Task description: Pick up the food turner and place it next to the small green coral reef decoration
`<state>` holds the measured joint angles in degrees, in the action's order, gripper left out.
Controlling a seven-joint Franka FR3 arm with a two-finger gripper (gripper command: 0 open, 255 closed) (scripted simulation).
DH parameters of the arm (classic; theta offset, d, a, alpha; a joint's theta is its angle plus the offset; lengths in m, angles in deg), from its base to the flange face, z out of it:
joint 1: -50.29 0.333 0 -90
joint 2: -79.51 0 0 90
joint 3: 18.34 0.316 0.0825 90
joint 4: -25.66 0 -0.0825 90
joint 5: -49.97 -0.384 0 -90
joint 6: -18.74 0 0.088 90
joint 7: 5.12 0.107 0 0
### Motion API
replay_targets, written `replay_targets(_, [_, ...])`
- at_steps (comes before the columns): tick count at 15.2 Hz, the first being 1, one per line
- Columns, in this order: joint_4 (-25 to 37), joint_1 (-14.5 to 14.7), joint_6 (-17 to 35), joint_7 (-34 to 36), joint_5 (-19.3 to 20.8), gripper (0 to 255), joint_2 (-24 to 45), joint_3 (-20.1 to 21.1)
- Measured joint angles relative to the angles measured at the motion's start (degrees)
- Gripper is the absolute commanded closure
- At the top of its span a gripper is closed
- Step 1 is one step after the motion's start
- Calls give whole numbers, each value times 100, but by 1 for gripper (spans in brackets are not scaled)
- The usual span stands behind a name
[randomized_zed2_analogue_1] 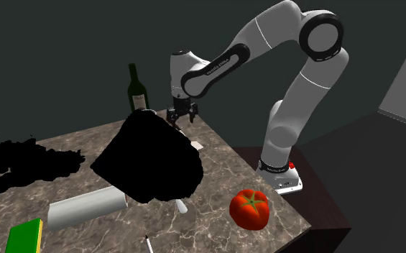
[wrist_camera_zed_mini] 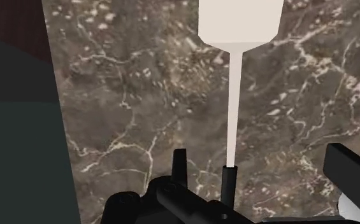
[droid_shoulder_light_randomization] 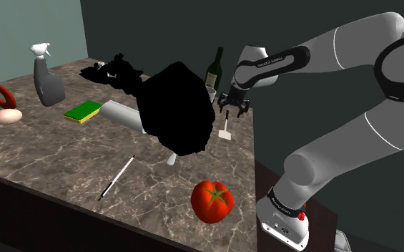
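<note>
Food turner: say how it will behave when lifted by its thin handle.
The food turner is probably stiff: its slim handle runs dead straight. It looks thin and flat, so likely light, though the broad blade at one end may dip if gripped far from it. Lying flat on the table, it should not roll.

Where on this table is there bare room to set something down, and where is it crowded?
Bare marble lies between the sponge, the thin rod and the table edge nearest the shoulder camera, and again between the turner and the tomato. The back is crowded: bottle, big black shape and the claw.
</note>
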<state>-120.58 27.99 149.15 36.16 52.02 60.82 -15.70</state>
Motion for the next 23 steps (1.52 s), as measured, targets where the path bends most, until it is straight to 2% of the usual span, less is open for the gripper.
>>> replay_targets(8, [-223, -97, 777, 182, 69, 0, 553, -15])
replay_targets(14, [-247, -97, 841, 193, 75, 0, 590, -11])
replay_targets(15, [-247, -97, 841, 193, 75, 255, 590, -11])
replay_targets(23, [-247, -97, 841, 193, 75, 255, 590, -11])
